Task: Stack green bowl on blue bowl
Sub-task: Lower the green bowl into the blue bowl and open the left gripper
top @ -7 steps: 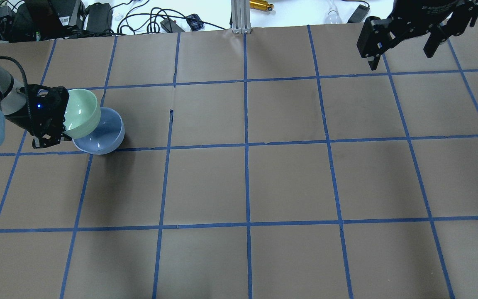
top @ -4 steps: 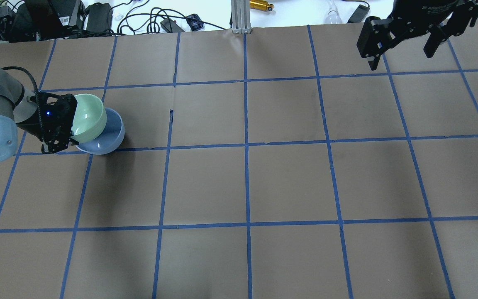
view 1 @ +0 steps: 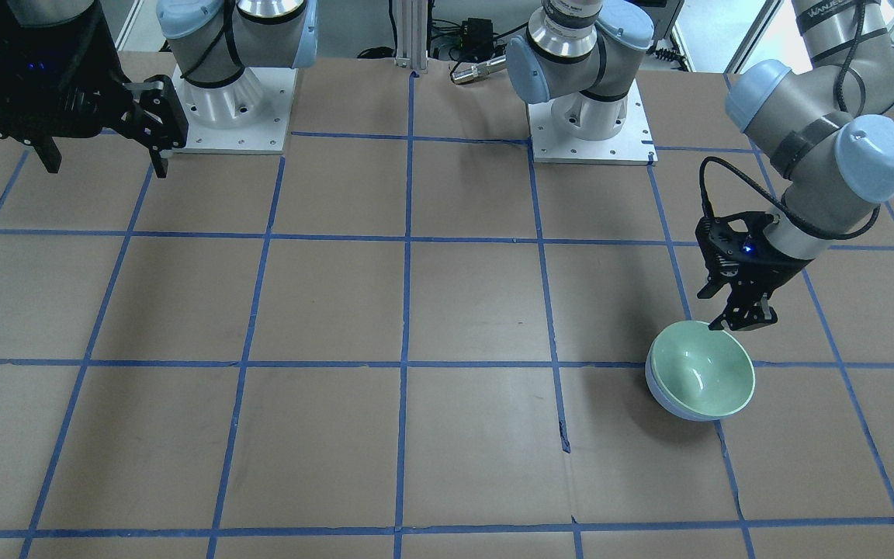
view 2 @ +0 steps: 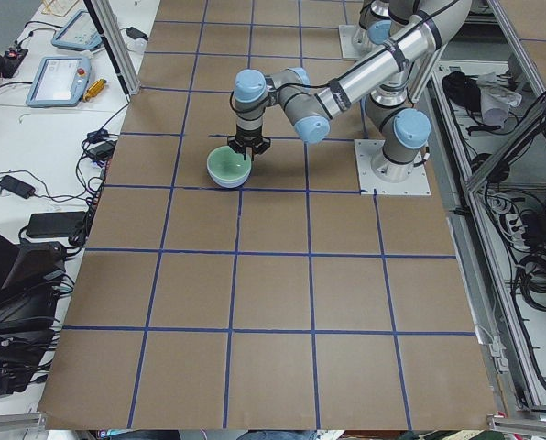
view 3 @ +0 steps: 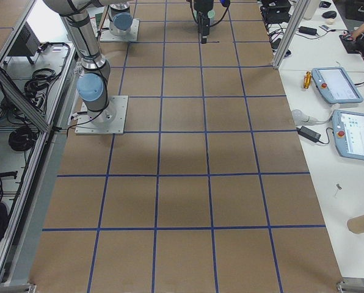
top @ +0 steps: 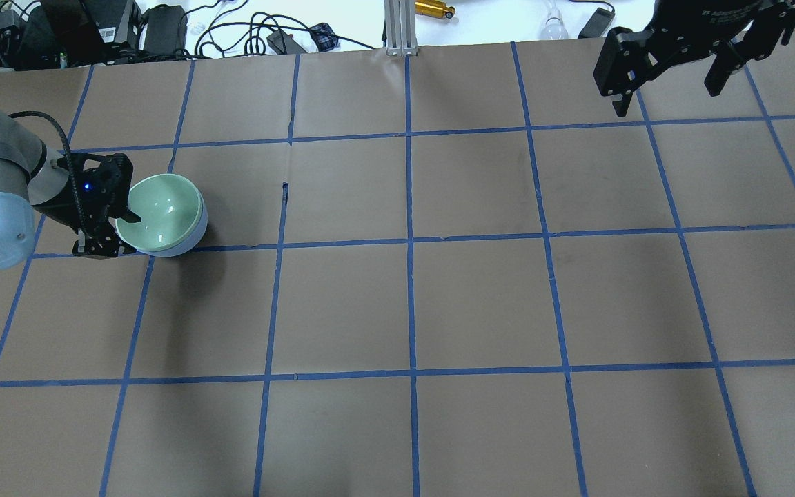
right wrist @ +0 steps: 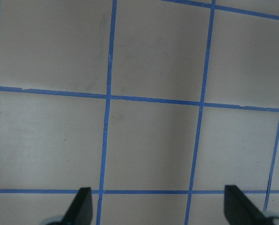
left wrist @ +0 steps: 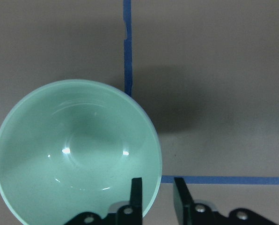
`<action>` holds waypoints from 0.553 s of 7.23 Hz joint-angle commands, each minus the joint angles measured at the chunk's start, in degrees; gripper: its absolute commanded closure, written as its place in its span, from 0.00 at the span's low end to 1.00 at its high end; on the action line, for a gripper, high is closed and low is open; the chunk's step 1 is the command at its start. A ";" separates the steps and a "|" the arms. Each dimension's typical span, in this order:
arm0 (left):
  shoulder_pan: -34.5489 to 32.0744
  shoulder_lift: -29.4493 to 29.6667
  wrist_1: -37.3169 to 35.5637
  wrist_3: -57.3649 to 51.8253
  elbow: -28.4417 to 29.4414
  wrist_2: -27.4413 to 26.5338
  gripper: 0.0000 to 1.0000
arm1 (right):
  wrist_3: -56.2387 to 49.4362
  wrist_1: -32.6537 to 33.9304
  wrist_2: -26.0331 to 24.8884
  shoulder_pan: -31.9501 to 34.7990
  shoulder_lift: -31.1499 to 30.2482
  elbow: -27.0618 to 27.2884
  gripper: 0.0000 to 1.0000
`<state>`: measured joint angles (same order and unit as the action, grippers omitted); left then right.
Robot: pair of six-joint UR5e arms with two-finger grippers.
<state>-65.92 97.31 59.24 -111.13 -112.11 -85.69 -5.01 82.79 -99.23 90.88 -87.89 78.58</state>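
Note:
The green bowl sits upright, nested inside the blue bowl, at the table's left side; only the blue bowl's outer wall shows under it. My left gripper is at the green bowl's near rim. In the left wrist view the green bowl fills the lower left. There my left gripper straddles the rim, one finger inside and one outside, with gaps on both sides. My right gripper is open and empty, high over the far right corner.
The brown paper table carries a grid of blue tape. Cables and power bricks lie beyond the far edge. An aluminium post stands at the far middle. Both arm bases are bolted at the robot's side.
My left gripper carried the tilted green bowl right and down over the blue bowl. The green bowl now rests level inside it, and the fingers have parted from the rim. The right arm has not moved.

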 commanded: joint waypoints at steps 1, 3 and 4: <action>-0.09 -1.67 0.44 3.62 0.49 -0.09 0.00 | 0.00 0.00 0.00 0.00 0.00 0.00 0.00; -5.76 -4.83 1.92 13.52 2.85 -0.97 0.00 | 0.00 0.00 0.00 0.00 0.00 0.00 0.00; -8.85 -6.24 9.07 23.06 6.69 -0.71 0.00 | 0.00 0.00 0.00 0.00 0.00 0.00 0.00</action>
<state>-70.94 92.90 62.49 -97.65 -108.96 -86.37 -5.01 82.79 -99.23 90.88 -87.89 78.57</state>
